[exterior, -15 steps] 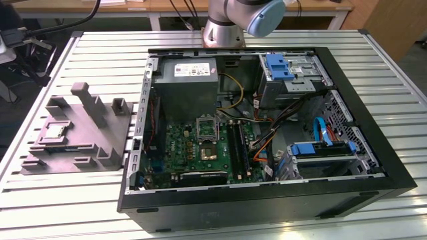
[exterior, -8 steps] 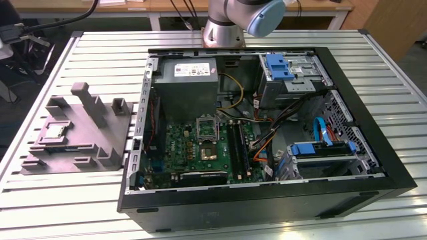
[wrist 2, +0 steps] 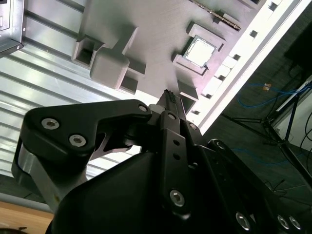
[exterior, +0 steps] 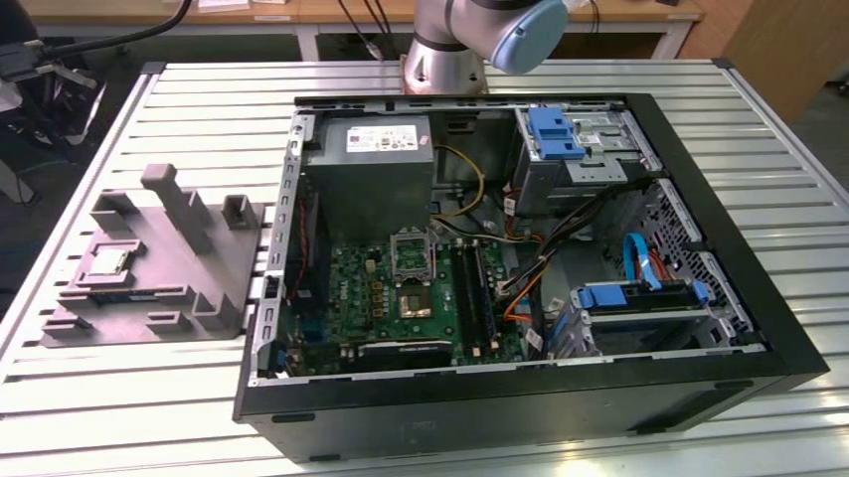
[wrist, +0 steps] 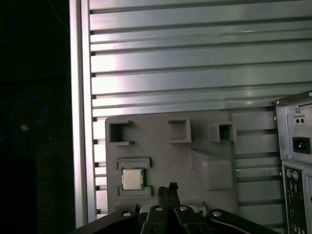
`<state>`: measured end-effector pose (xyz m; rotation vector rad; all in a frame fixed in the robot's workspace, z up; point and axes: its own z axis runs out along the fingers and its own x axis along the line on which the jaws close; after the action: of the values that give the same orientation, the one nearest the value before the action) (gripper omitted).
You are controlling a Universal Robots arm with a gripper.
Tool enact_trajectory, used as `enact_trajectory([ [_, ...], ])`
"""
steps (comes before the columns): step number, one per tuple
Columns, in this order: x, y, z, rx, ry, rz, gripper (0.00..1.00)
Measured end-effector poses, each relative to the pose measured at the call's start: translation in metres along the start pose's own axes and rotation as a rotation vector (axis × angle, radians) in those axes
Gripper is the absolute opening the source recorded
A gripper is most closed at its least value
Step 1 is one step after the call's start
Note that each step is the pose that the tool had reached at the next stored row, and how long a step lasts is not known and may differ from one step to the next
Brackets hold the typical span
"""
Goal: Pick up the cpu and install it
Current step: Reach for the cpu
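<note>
my gripper (wrist: 168, 191), tips pressed together and empty, hangs over the grey holder block (wrist: 161, 156) whose recess keeps the cpu (wrist: 131, 179) seated flat.

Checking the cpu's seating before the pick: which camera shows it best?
The second wrist view: the cpu looks closest, unobstructed in its holder block recess. The first wrist view shows the cpu square-on but smaller; the exterior view shows the cpu small and oblique.
</note>
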<state>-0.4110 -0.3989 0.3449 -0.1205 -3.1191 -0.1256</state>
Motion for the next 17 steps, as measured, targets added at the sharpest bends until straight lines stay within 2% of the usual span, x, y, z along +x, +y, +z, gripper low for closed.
enact_trajectory([
  [4,0.0,0.0,-0.0002,0.0001,0.0002,0.0,0.11],
  [17,0.0065,-0.0005,-0.0001,0.0002,0.0002,0.0,0.11],
])
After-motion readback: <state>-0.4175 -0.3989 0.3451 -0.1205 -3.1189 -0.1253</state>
